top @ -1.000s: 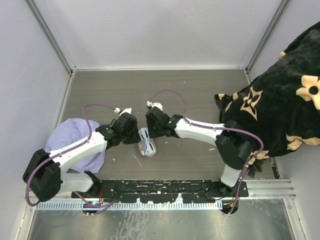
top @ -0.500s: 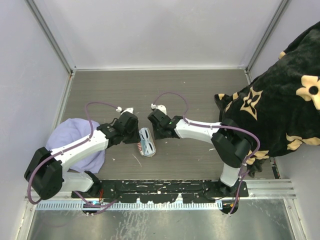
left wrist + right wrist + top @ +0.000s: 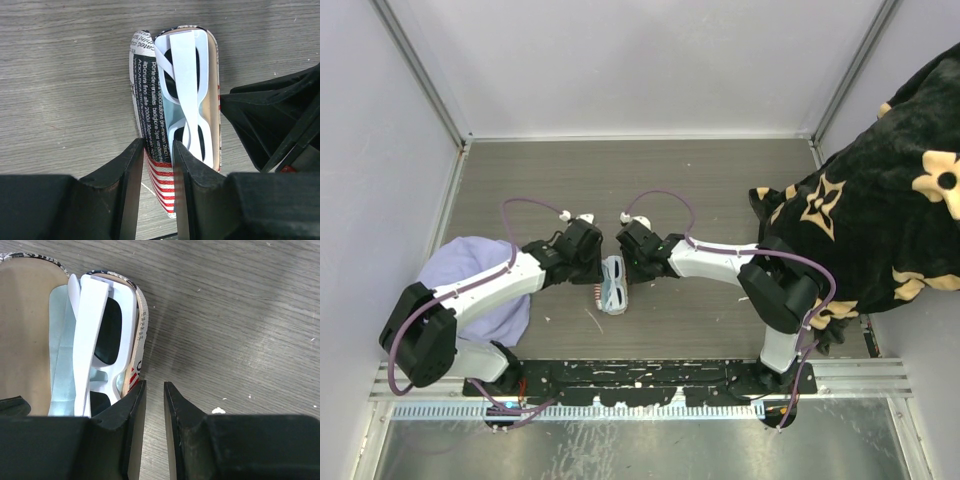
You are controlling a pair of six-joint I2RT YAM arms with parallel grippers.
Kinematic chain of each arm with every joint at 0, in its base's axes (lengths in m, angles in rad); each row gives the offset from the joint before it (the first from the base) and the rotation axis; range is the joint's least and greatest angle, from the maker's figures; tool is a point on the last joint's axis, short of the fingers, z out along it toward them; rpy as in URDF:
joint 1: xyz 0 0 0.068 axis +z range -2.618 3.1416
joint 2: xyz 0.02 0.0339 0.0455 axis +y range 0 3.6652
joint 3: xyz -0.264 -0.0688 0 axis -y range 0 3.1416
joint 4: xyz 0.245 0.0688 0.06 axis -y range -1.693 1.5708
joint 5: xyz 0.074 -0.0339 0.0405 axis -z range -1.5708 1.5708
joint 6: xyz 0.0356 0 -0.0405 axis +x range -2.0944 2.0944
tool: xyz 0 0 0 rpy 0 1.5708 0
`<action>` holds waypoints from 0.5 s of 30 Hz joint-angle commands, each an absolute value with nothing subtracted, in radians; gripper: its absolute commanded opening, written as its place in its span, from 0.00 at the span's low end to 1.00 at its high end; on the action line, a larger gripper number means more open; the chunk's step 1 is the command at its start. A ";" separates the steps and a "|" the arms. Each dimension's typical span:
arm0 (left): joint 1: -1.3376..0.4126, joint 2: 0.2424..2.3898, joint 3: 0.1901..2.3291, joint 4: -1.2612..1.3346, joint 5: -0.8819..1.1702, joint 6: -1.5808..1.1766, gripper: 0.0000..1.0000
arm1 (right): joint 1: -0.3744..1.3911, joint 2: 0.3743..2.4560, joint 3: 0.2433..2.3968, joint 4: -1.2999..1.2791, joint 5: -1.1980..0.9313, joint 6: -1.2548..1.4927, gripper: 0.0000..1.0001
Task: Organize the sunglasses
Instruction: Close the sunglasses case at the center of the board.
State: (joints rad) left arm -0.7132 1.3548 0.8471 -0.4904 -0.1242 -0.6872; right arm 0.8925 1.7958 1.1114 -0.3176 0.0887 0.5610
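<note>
- Sunglasses (image 3: 182, 85) lie folded, temple arms uppermost, inside the open case (image 3: 145, 90) on a pale blue cloth (image 3: 60, 340). The case rests mid-tabletop (image 3: 720, 190), between your two end effectors.
- Closing the case looks like the step in hand. Bring the printed flap over evenly, so that it clears the white frame rather than catching on it.
- Your left end effector (image 3: 157, 147) is at the case's left side. Its fingers straddle the printed wall and appear to pinch it. Grip lightly, because that wall looks soft and would probably buckle.
- Your right end effector (image 3: 152, 385) sits just beside the case's right rim. Its fingers are drawn to a narrow slit with only tabletop between them, so it grips nothing. Use it to steady that side while the flap folds.
- Both forearms reach inward from the near corners and run low over the tabletop.
- The wrists almost face each other across the case, so move one arm at a time.
</note>
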 commanded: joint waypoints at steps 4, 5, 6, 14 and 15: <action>-0.723 1.349 0.901 -0.460 -0.075 -0.682 0.32 | 0.899 1.800 1.111 -0.223 0.024 0.603 0.27; -0.725 1.346 0.901 -0.457 -0.076 -0.684 0.34 | 0.899 1.799 1.112 -0.222 0.023 0.602 0.27; -0.725 1.344 0.899 -0.452 -0.075 -0.687 0.36 | 0.899 1.799 1.111 -0.222 0.022 0.601 0.27; -0.734 1.340 0.890 -0.437 -0.061 -0.710 0.42 | 0.899 1.794 1.097 -0.219 0.027 0.606 0.26; -0.736 1.338 0.888 -0.434 -0.060 -0.713 0.42 | 0.899 1.793 1.095 -0.217 0.029 0.608 0.26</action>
